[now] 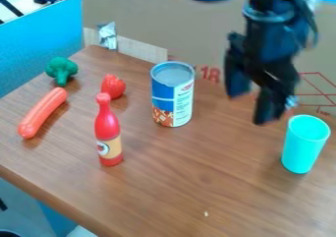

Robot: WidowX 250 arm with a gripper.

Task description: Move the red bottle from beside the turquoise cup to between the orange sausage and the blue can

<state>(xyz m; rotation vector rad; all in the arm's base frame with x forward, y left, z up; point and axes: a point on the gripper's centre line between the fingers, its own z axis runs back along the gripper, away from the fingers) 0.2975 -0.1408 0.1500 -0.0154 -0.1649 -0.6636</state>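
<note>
Black two-finger pincer (pixel 252 104), wide open and empty, near the tall turquoise plastic cup (pixel 305 145); centred, gentle closure should avoid tipping.

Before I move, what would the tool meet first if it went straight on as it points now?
Most likely the wooden tabletop, between the blue can and the turquoise cup. The tool points down, but its depth is unclear, so the cup could sit nearer its line.
</note>
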